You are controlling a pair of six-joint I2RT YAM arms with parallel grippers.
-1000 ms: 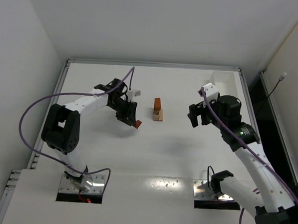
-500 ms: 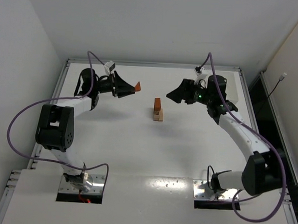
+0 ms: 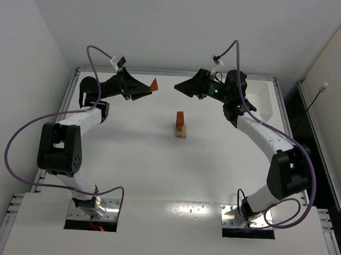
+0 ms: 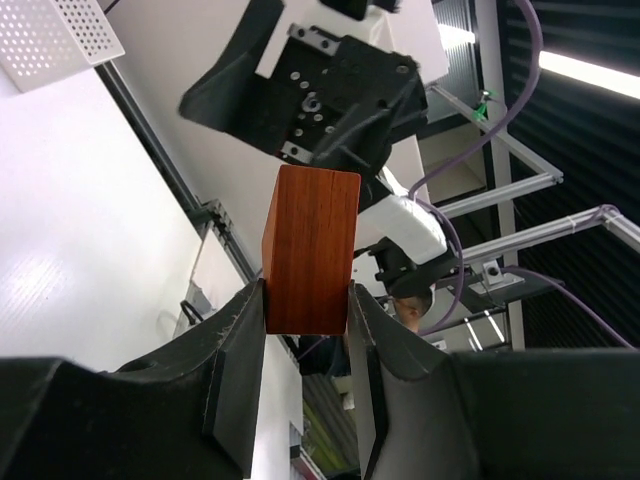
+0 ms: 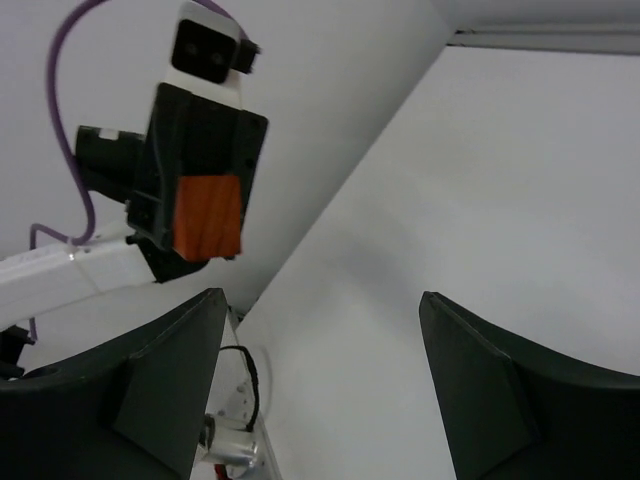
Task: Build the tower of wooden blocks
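**Left gripper holds 1 reddish block aloft, facing the empty right gripper**

The left gripper (image 3: 150, 87) is clamped on a reddish-brown block (image 3: 154, 85), its 2 fingers pressing the block's opposite sides. In the left wrist view the block (image 4: 310, 248) stands out past the fingertips. It stands across the fingertips and a flat face points at the right gripper (image 3: 177, 88) opposite. The right gripper's fingers are spread wide with nothing between them. Its wrist camera sees the block off to the upper left, above the left finger.

The wood block tower (image 3: 181, 124) stands on the table (image 3: 128, 171), a narrow stack with a reddish-brown piece on tan pieces. In the top view it shows below the gap between the 2 grippers' fingertips, touched by neither.

Compared with 0.5 s ago, both grippers are higher in the top view and their tips are closer together. 1 s ago the left one hung low by the table, beside the tower. The tower has not moved.
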